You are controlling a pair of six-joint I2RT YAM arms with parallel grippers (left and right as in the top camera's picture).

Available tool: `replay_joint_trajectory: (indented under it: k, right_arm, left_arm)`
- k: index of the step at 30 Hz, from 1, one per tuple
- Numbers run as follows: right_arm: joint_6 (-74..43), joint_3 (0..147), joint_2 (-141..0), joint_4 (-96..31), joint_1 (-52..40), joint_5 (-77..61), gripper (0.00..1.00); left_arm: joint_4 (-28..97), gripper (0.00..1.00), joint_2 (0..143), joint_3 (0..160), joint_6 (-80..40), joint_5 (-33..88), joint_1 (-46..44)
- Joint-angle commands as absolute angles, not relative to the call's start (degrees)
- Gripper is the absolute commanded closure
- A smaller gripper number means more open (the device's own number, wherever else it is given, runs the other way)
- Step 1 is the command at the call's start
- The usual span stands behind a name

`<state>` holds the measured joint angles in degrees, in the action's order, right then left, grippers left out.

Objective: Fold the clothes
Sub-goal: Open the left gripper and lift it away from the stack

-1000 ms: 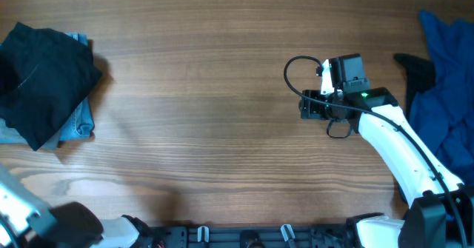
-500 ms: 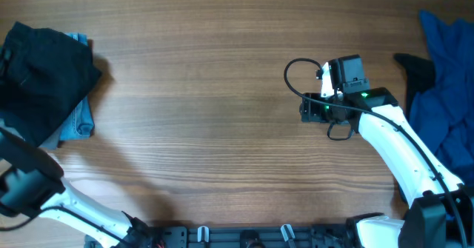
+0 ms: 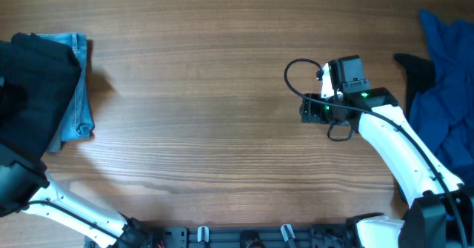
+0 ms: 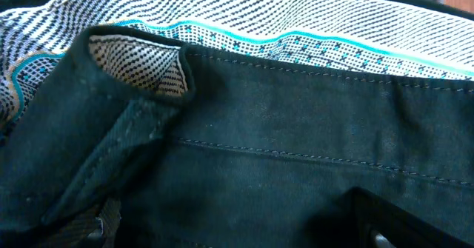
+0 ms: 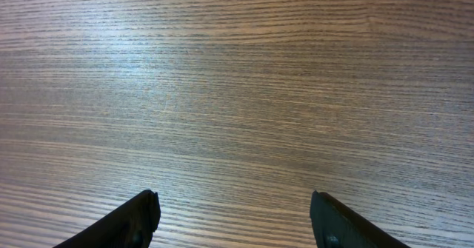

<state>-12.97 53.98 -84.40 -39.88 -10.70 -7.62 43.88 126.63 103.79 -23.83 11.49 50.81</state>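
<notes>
The black garment [image 3: 41, 78] lies bunched at the far left on a folded light blue garment [image 3: 76, 92]. In the left wrist view the black garment [image 4: 296, 129] fills the frame, with a dotted white inner band edged in teal along the top. My left gripper [image 4: 237, 229] is right over this fabric with its fingers apart. In the overhead view it blurs into the black cloth at the left edge. My right gripper [image 3: 305, 109] is open and empty over bare wood at centre right; it also shows in the right wrist view [image 5: 233, 218].
A royal blue garment [image 3: 444, 92] is heaped at the right edge, with a dark piece [image 3: 416, 69] beside it. The wooden table [image 3: 207, 115] stretches between the two piles. My left arm [image 3: 67, 211] comes in from the bottom left.
My left arm has come down onto the black garment. The black cloth has drawn leftward, uncovering more of the light blue garment. The right arm has not moved.
</notes>
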Motion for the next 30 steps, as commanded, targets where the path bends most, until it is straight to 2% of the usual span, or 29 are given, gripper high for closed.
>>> replay_joint_trajectory:
  k: [1,8,16,22,30]
  right_arm:
    - [-13.69,55.24,-83.57,-40.12,-10.63,-6.76,0.30]
    - [-13.63,55.24,-83.57,-40.36,-10.63,-6.79,0.28]
    - [-13.65,55.24,-83.57,-39.92,-10.63,-9.26,0.08]
    - [-13.65,55.24,-83.57,-38.72,-10.63,-15.38,0.06]
    - [-13.47,56.18,-83.57,-41.06,-9.43,-18.74,0.03]
  left_arm:
    - [44.95,0.00,129.86,103.39,-22.92,11.31,52.03]
    - [43.66,0.00,126.15,104.03,-19.68,22.83,52.03]
    - [42.30,0.00,110.78,104.33,-19.73,22.72,49.10]
    - [45.06,0.00,102.69,104.33,-19.66,21.54,38.22]
    - [56.66,0.00,102.59,104.20,-16.23,7.27,15.46]
